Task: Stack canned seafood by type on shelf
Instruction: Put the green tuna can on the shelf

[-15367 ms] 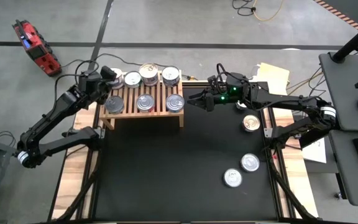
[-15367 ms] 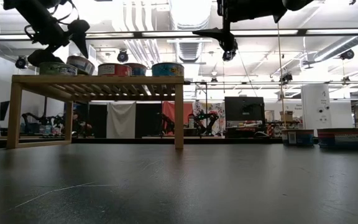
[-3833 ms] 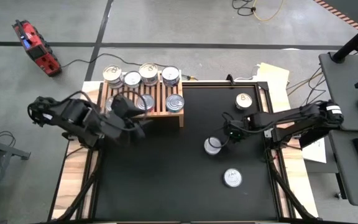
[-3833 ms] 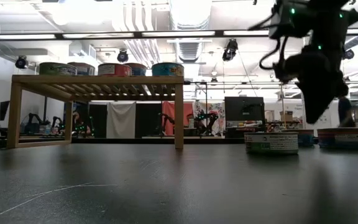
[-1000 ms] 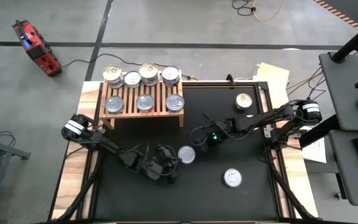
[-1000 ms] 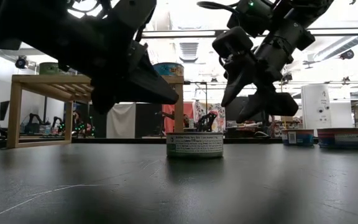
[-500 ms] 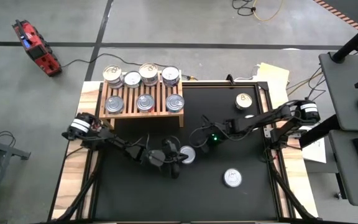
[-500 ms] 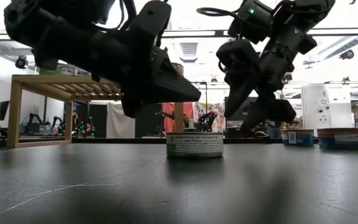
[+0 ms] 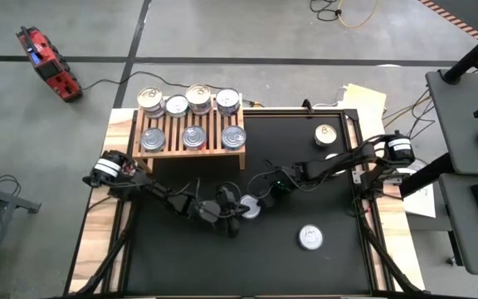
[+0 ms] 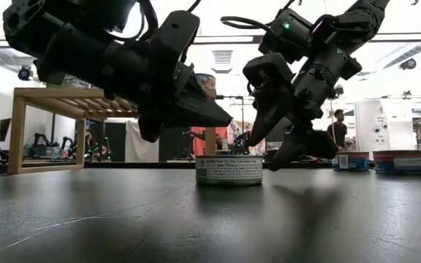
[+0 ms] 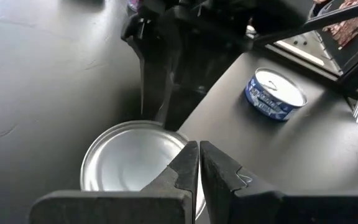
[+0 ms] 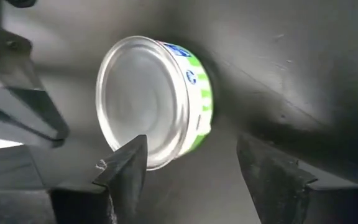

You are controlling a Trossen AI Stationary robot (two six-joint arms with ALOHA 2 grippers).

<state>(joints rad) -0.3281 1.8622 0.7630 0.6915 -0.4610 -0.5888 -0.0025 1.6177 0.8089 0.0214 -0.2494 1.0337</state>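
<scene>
While your left pincer (image 9: 237, 211) hangs closed over the tin (image 9: 250, 207), your right pincer (image 12: 191, 163) gapes wide beside it, empty.

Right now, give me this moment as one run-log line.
left gripper: shut, over mid-table can | right gripper: open, beside that can | shelf: more than seven cans | mat: three other cans loose

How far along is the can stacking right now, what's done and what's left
Done: more than seven cans sit on the shelf, in four spots along the back, some stacked two high, and three in front. In hand: neither gripper holds anything; the shut left gripper and open right gripper flank the green-labelled can mid-mat. Left: that can, a silver-lidded can near the front and two cans at the far right.
</scene>
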